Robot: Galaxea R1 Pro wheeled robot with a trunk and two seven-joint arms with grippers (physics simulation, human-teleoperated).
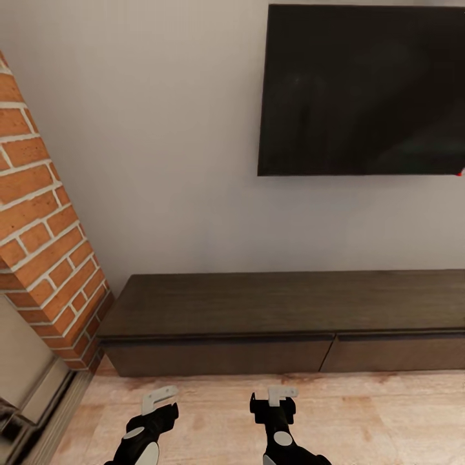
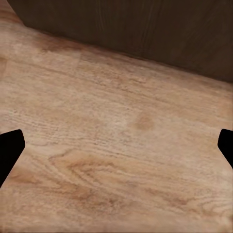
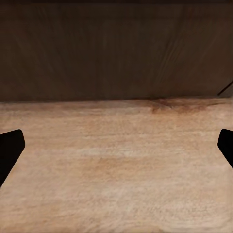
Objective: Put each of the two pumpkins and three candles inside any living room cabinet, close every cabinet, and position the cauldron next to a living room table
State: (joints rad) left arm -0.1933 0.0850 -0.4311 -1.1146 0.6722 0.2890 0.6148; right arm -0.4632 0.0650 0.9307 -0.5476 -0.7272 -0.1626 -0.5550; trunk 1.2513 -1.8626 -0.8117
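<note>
The long, low dark-brown cabinet (image 1: pixel 290 303) stands against the white wall straight ahead, with both drawer fronts shut and nothing on its flat top. My left gripper (image 1: pixel 158 405) and right gripper (image 1: pixel 274 402) hover low over the wood floor just in front of it, both open and holding nothing. The left wrist view has the left gripper (image 2: pixel 116 145) spread wide over floorboards, with the cabinet front (image 2: pixel 145 24) beyond. Through the right wrist view, the right gripper (image 3: pixel 116 150) faces the cabinet front (image 3: pixel 116 48) squarely. The pumpkins, candles, cauldron and table are out of view.
A brick fireplace column (image 1: pixel 45 239) juts out at the left, close to the cabinet's left end. A dark television (image 1: pixel 361 90) hangs on the wall above the cabinet. Light wood floor (image 1: pixel 387 420) stretches to the right of my arms.
</note>
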